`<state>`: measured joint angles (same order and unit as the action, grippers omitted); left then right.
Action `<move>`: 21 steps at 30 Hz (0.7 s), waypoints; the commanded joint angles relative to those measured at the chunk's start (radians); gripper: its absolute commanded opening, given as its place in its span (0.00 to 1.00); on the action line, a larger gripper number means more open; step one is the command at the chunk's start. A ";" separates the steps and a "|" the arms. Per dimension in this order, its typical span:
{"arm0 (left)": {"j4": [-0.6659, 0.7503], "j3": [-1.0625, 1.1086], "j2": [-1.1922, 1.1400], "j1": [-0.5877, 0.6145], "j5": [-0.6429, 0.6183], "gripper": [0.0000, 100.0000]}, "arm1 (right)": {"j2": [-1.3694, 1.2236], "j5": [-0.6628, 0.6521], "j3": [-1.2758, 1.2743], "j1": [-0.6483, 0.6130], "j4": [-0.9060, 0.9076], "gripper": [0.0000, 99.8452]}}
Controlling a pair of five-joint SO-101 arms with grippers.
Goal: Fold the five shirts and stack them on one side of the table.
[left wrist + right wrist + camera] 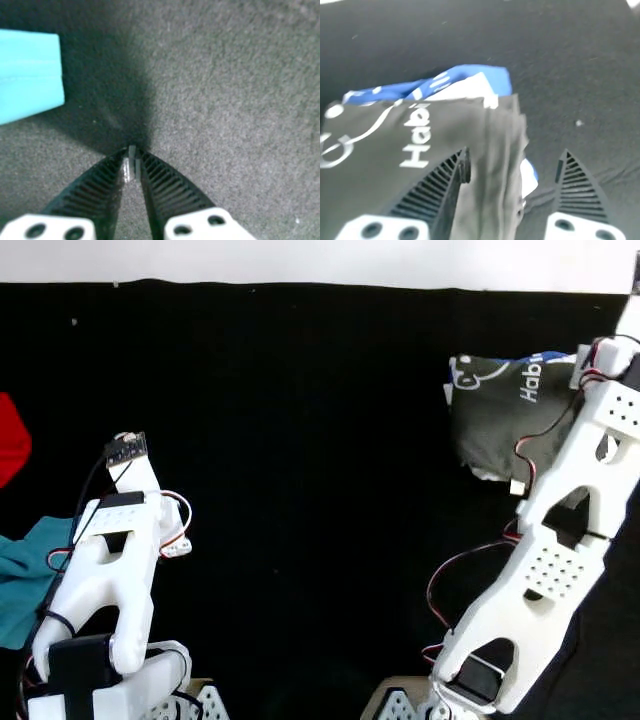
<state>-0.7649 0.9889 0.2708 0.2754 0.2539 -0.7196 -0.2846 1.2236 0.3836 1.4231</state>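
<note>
A folded dark grey shirt with white print lies on top of a blue and white shirt at the table's far right. My right gripper hangs open well above the grey shirt's edge, one finger on each side of it. My left gripper is shut with nothing in it, low over the black cloth. A teal shirt lies at the table's left edge beside the left arm; its corner is close to the left gripper. A red shirt pokes in at the far left.
A black cloth covers the whole table, with wide bare room across its middle. The right arm leans over the right edge, with red and black wires hanging off it. Both arm bases stand at the front edge.
</note>
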 commanded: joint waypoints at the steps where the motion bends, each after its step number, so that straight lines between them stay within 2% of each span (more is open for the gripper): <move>1: 0.012 -0.022 0.013 0.012 0.008 0.01 | 0.021 0.008 0.117 -0.044 0.140 0.27; 6: -0.272 -0.199 0.093 0.136 0.009 0.03 | 0.021 0.005 0.254 -0.096 0.309 0.27; 8: -0.390 -0.294 0.116 0.205 0.026 0.10 | 0.021 0.005 0.286 -0.117 0.340 0.27; 10: -0.480 -0.374 0.127 0.282 0.094 0.18 | 0.022 0.006 0.305 -0.127 0.341 0.27; 12: -0.540 -0.430 0.127 0.369 0.153 0.21 | 0.031 0.006 0.305 -0.139 0.341 0.27; 17: -0.485 -0.458 0.127 0.538 0.284 0.21 | 0.170 0.006 0.176 -0.186 0.344 0.27; 21: -0.404 -0.430 0.125 0.625 0.359 0.21 | 0.417 0.006 -0.119 -0.269 0.343 0.27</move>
<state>-1.2175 0.5700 0.3659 0.8355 0.5608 -0.5186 -0.2831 1.2804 0.1811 1.7530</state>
